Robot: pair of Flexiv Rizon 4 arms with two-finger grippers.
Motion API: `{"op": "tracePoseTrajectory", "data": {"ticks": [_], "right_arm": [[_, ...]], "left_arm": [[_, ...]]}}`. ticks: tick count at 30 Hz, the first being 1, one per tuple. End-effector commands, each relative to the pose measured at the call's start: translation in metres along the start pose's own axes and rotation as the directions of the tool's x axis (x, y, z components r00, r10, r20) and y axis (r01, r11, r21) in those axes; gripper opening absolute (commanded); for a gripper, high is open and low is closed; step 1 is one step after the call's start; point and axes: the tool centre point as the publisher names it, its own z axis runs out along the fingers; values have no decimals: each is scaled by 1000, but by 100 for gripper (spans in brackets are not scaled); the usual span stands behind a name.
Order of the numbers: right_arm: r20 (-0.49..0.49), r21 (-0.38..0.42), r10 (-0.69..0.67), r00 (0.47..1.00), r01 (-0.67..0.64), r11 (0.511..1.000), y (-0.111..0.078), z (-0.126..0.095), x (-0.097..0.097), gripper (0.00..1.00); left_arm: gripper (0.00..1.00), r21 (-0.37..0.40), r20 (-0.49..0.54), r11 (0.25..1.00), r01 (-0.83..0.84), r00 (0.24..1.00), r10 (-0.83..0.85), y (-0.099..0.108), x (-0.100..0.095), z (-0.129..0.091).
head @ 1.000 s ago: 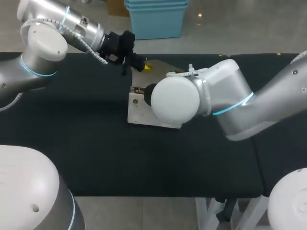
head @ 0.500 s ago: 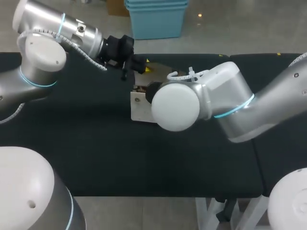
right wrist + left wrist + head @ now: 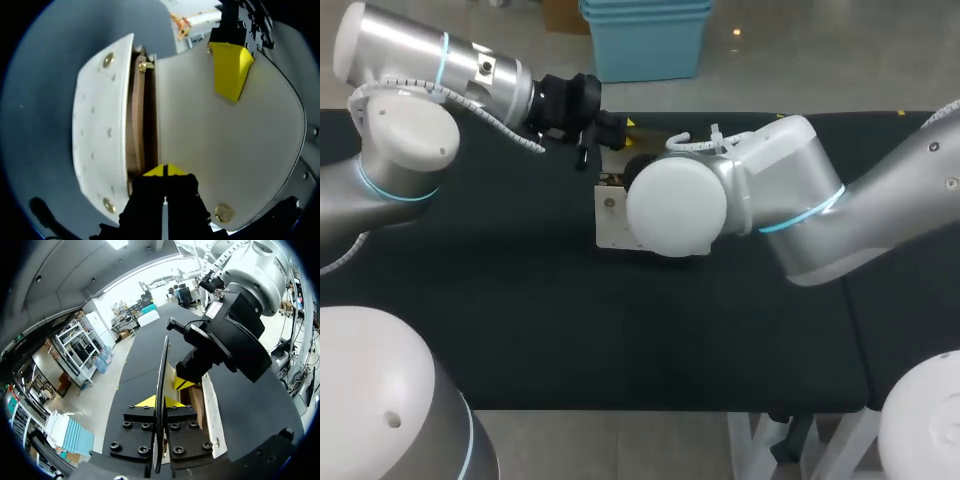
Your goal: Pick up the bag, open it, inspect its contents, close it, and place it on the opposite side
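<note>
A white bag point(image 3: 613, 222) with gold studs lies on the black table point(image 3: 520, 320), its mouth facing the far side. In the right wrist view its front wall point(image 3: 97, 125) stands apart from the flap point(image 3: 225, 145), showing a brown inside point(image 3: 137, 130). My left gripper point(image 3: 159, 402) is shut on the flap's edge point(image 3: 162, 365), holding it upright; it sits at the bag's far side point(image 3: 605, 130). My right gripper point(image 3: 165, 172) is shut on the bag's back wall at the mouth. In the head view my right arm's wrist point(image 3: 675, 205) hides that gripper and most of the bag.
The black table stretches wide to the left and toward the near edge point(image 3: 620, 405). A seam point(image 3: 850, 310) between two tabletops runs at the right, under my right arm.
The bag has slid a little toward the far side. My right wrist has moved with it, to the left and away. The left gripper has drawn the flap more upright.
</note>
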Motion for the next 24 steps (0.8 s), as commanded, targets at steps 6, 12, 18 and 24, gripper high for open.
{"op": "tracePoseTrajectory", "data": {"ticks": [6, 12, 18, 24], "right_arm": [[-36, 1, 5, 999, -5, 1000, 1, 6, 10, 0], [-42, -8, 16, 999, -16, 1000, 1, 3, 14, 0], [-20, -19, 16, 1000, -16, 1000, 5, -5, 9, 0], [-10, -31, 6, 1000, -6, 1000, 8, -10, 9, 0]], "left_arm": [[0, 10, 47, 1000, 29, 998, -30, 1, 2, -6], [0, 9, 54, 998, 54, 997, -55, 5, 2, -4], [0, 2, 50, 998, 62, 997, -62, 7, 1, -2], [0, -2, 55, 997, 72, 996, -72, 9, 0, -3]]}}
